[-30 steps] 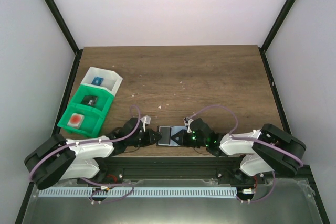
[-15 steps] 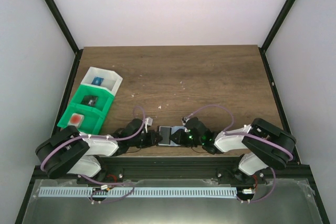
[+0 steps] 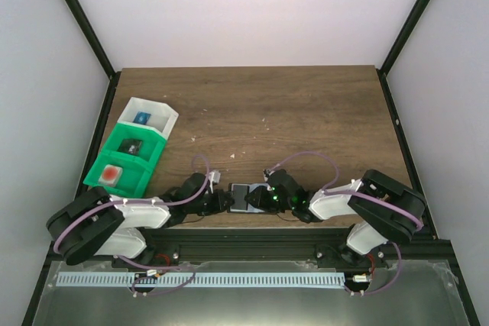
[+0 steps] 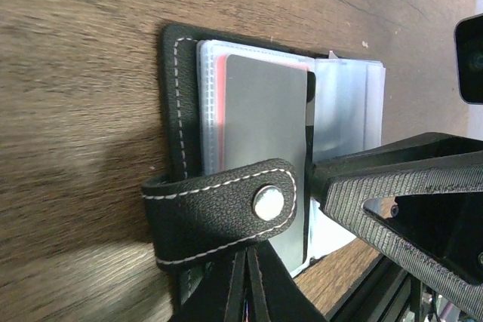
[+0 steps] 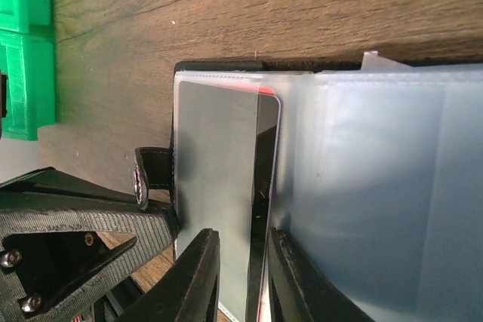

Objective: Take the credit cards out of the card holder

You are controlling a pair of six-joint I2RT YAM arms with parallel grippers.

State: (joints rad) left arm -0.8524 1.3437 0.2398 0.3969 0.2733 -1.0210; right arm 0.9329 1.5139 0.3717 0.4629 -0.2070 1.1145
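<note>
The card holder (image 4: 172, 111) lies open on the table (image 3: 306, 112), close to its near edge, between the two arms. We see a black leather cover with white stitching along the rim. A strap (image 4: 219, 213) with a round metal snap (image 4: 269, 202) curls up from the side nearest the left arm. Inside sits a stack of clear plastic sleeves (image 4: 347, 103), spread toward the right arm. On the left half lies a plain grey card (image 4: 264, 148). Under it a red card (image 4: 219, 111) shows only as a thin strip along one edge.

The left fingers (image 4: 247, 288) are pressed together on the strap side of the holder and pinch it there, their tips hidden beneath the strap. The right fingers (image 5: 198, 277) stand a little apart over the inner edge of the grey card, near the fold, and we see nothing clamped between them.

From above, the grey card, the pale sleeves and the dark rim of the holder show between the arms. We cannot read any print on the grey card, nor tell how many cards the sleeves hold. In the right wrist view the sleeves are hazy and run off the frame, and a green bin (image 5: 26, 50) is cut off at the left edge.
</note>
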